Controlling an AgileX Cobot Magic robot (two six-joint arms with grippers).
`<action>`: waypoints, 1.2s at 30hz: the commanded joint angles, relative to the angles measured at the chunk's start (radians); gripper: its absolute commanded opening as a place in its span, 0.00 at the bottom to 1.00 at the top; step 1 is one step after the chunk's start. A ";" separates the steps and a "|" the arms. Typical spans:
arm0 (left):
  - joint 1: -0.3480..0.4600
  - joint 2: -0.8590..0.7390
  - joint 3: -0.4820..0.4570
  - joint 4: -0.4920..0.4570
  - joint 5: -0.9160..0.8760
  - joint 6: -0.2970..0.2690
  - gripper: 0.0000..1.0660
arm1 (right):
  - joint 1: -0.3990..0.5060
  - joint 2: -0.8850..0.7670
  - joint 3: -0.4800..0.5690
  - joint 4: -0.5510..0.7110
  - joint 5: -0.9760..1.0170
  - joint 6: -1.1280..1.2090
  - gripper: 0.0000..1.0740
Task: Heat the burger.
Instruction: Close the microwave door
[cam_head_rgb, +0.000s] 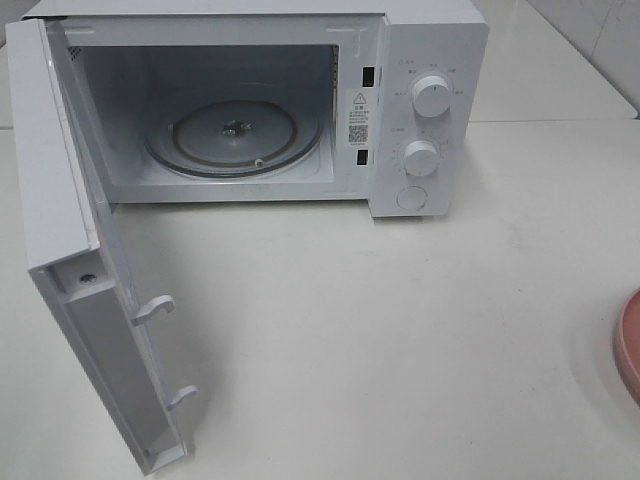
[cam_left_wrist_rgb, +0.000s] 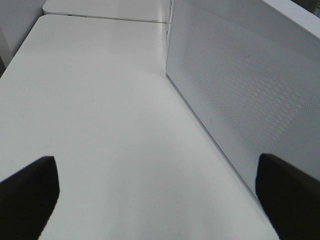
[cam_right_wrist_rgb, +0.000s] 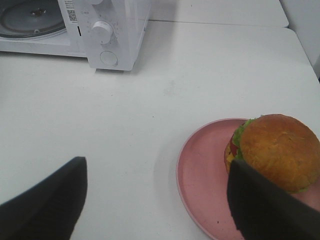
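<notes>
Exterior high: white table (cam_head_rgb: 400, 340), plain and matte, a seam running across behind the microwave (cam_head_rgb: 420, 100); pale tiled wall at top right corner. White microwave at the back, door (cam_head_rgb: 90, 300) swung fully out toward the camera on the left, two latch hooks showing on its inner edge. Cavity open, glass turntable (cam_head_rgb: 235, 135) inside, nothing on it. Two round knobs (cam_head_rgb: 431, 95) and a round button on the control panel. Pink plate (cam_head_rgb: 629, 345) only as a sliver at the right edge. No arms or grippers visible here; burger not visible here.

Left wrist: left gripper (cam_left_wrist_rgb: 160, 200) with fingers (cam_left_wrist_rgb: 27, 195) spread wide, nothing between them, over bare white table. The dotted outer face of the microwave door stands just beside the one finger. Second table edge behind.

Right wrist: right gripper (cam_right_wrist_rgb: 160, 200) also spread wide, holding nothing. Burger (cam_right_wrist_rgb: 277, 150) sits on the pink plate, toward the plate's far-right part; one dark finger (cam_right_wrist_rgb: 265, 210) overlaps the burger's near side in view, not touching it. Microwave front and turntable well apart across open table.
</notes>
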 joint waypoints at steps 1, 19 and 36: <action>0.002 -0.015 0.002 -0.003 -0.013 0.000 0.94 | -0.007 -0.027 0.004 0.005 -0.017 -0.008 0.71; 0.002 -0.015 0.002 -0.003 -0.013 0.000 0.94 | -0.007 -0.027 0.004 0.005 -0.017 -0.008 0.70; 0.002 -0.015 0.002 -0.003 -0.013 0.000 0.94 | -0.007 -0.027 0.004 0.005 -0.017 -0.008 0.70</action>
